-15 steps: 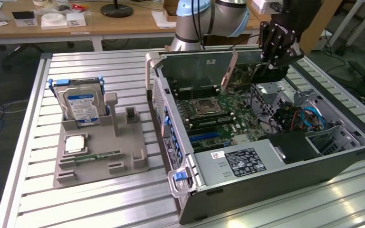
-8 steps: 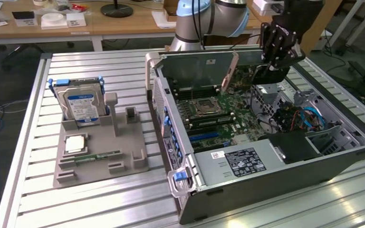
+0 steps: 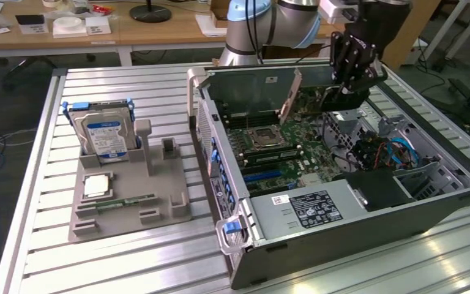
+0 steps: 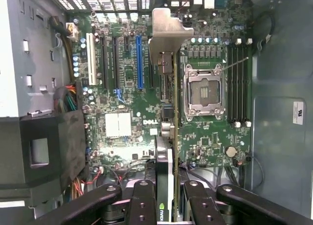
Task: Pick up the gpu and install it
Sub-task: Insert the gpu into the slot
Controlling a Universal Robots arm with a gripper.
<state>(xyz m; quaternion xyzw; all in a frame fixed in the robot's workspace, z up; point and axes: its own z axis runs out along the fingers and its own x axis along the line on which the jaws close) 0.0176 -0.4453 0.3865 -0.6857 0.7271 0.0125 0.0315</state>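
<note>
So, gripper [image 4: 166, 186]: gripping gpu [image 4: 167, 107] edge-on.
Gpu: pickup done; hanging over mobo [image 4: 122, 88] inside PC case [image 3: 341, 208].
Install: prob. not seated yet.

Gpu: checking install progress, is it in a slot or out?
Out: the gripper holds the gpu edge-on above the motherboard, not seated in a slot.

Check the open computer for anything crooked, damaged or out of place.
Nothing stands out. The graphics card, held on edge in the gripper, runs parallel to the blue slot on the board, and no damage shows.
</note>
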